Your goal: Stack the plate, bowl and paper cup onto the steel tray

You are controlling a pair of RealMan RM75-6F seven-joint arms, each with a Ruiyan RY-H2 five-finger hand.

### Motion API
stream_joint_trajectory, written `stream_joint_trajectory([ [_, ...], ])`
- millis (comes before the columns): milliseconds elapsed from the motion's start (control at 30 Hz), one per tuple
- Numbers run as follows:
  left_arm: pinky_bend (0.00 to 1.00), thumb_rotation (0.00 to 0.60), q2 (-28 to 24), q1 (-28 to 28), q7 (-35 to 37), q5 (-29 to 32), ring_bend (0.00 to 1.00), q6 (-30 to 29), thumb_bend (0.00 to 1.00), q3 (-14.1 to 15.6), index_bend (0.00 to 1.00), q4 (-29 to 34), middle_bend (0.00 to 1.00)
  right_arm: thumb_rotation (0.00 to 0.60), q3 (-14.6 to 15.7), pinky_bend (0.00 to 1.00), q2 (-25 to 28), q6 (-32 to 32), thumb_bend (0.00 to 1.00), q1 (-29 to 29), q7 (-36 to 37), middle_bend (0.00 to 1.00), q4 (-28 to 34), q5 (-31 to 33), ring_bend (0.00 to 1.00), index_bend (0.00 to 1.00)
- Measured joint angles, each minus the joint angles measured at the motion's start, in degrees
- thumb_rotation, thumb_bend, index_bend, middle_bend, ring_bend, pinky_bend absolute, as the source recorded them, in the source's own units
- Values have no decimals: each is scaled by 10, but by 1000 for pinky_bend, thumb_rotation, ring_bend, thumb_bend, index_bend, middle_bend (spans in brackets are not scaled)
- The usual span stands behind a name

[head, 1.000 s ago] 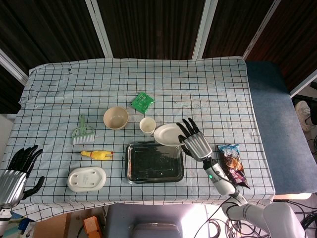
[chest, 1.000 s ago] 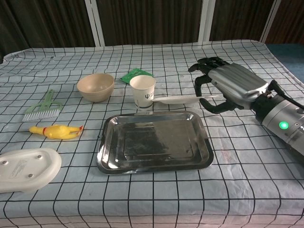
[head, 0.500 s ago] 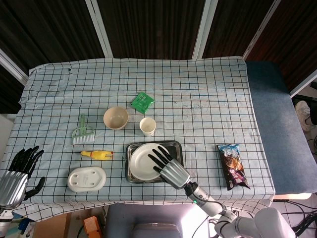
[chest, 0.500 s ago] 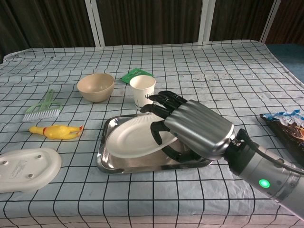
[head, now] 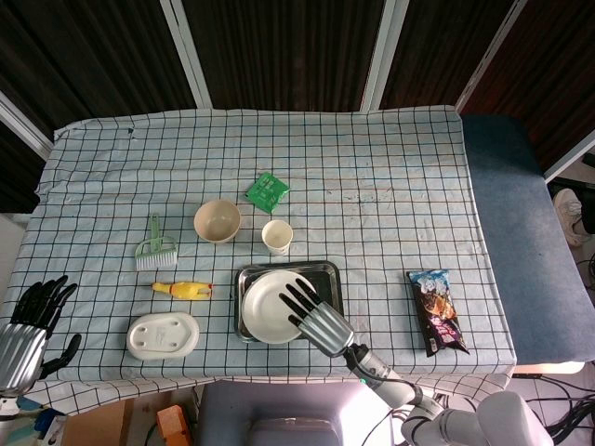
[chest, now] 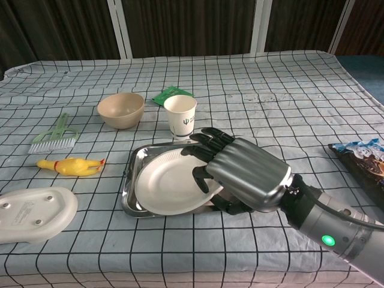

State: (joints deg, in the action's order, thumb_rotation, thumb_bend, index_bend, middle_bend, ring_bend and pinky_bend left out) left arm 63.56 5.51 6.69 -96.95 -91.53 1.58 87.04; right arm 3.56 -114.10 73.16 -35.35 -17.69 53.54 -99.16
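The white plate (head: 265, 307) (chest: 165, 189) lies on the steel tray (head: 325, 274) (chest: 135, 165), over its left and front part, with the front rim past the tray's edge. My right hand (head: 316, 316) (chest: 240, 174) grips the plate's right rim, with fingers across the top of it. The beige bowl (head: 217, 221) (chest: 121, 109) and the paper cup (head: 277, 236) (chest: 180, 115) stand upright on the cloth behind the tray. My left hand (head: 28, 325) hangs at the table's front left corner with its fingers apart and nothing in it; only the head view shows it.
A green brush (head: 155, 249), a yellow rubber chicken (head: 183, 289) and a white oval lid (head: 163, 335) lie left of the tray. A green packet (head: 267, 191) lies behind the cup. A snack bag (head: 436, 311) lies to the right.
My right hand has carried the plate from beside the cup down onto the tray, then shifted it a little toward the front left. The left hand has stayed at the same height.
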Motion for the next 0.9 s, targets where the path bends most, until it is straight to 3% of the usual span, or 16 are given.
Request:
stream_joint_trajectory([
  [133, 42, 600, -1, 1, 2, -1, 0, 1, 389, 0, 0, 0, 0, 600, -6, 0, 14, -14, 209, 0, -17, 39, 26, 9, 0, 133],
  [367, 42, 600, -2, 1, 1, -1, 0, 2, 386, 1, 0, 0, 0, 600, -16, 0, 58, -27, 181, 3, -60, 1, 89, 21, 0, 14],
  [733, 42, 600, -4, 7, -6, -2, 0, 19, 386, 4, 0, 4, 0, 600, -38, 0, 148, -74, 170, 14, -193, 0, 190, 75, 0, 0],
  [900, 42, 600, -4, 11, -10, -2, 0, 28, 385, 4, 0, 6, 0, 600, -46, 0, 207, -62, 163, 33, -231, 0, 250, 95, 0, 0],
])
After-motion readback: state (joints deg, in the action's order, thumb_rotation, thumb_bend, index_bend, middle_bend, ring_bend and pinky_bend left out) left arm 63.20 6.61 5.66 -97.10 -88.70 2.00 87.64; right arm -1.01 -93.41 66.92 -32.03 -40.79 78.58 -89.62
